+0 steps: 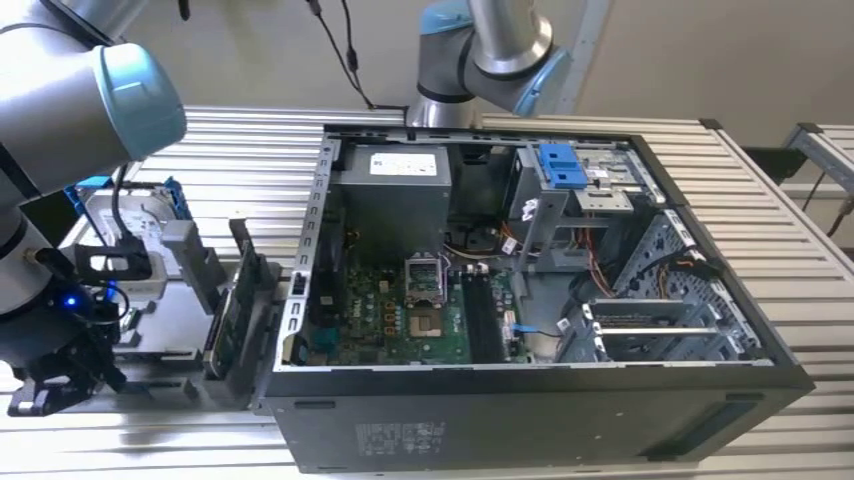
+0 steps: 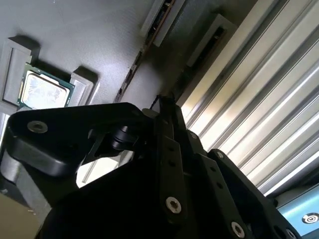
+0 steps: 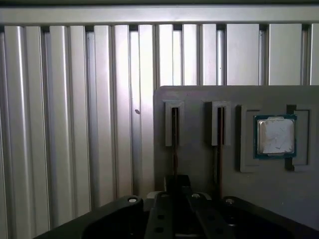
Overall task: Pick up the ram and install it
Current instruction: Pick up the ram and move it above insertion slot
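Two ram sticks stand edge-on in slots of a grey fixture plate [image 3: 199, 94]. In the first wrist view my gripper [image 3: 177, 183] lines up with the end of the ram [image 3: 174, 134] nearest the plate's edge, and the other ram [image 3: 219, 134] lies beside it. The second wrist view shows my gripper [image 2: 165, 107] at the end of that ram [image 2: 202, 55], with the other stick [image 2: 137, 64] alongside. In the exterior view my gripper [image 1: 47, 390] hangs low at the left, by the fixture plate [image 1: 160, 335]. Whether it touches the ram is unclear.
A square silver processor chip [image 3: 275, 135] sits in a recess of the plate. An open computer case [image 1: 534, 400] lies at the centre, its green motherboard [image 1: 400, 320] and dark memory slots [image 1: 483, 310] exposed. A second arm [image 1: 481, 50] stands behind it. The table [image 3: 75, 124] is ribbed aluminium.
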Action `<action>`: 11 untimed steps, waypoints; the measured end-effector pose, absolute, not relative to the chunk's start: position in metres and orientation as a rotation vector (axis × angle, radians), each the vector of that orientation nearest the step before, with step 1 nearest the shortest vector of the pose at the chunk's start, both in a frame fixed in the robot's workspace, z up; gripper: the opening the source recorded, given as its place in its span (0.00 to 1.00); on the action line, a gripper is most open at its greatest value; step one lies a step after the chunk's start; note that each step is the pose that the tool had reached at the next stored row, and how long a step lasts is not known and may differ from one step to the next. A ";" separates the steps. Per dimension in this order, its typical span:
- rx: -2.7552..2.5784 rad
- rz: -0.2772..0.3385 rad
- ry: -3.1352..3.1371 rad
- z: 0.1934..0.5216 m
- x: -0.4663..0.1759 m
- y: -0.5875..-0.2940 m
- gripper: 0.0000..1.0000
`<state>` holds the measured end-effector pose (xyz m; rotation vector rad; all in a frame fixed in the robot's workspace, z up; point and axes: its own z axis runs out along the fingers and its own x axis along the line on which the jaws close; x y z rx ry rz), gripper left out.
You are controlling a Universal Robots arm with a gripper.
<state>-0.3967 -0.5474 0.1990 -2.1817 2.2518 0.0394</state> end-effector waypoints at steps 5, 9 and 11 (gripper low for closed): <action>-2.182 0.039 2.251 0.199 -0.397 -0.547 0.14; -2.182 0.039 2.251 0.199 -0.397 -0.547 0.14; -2.183 0.039 2.251 0.199 -0.397 -0.547 0.14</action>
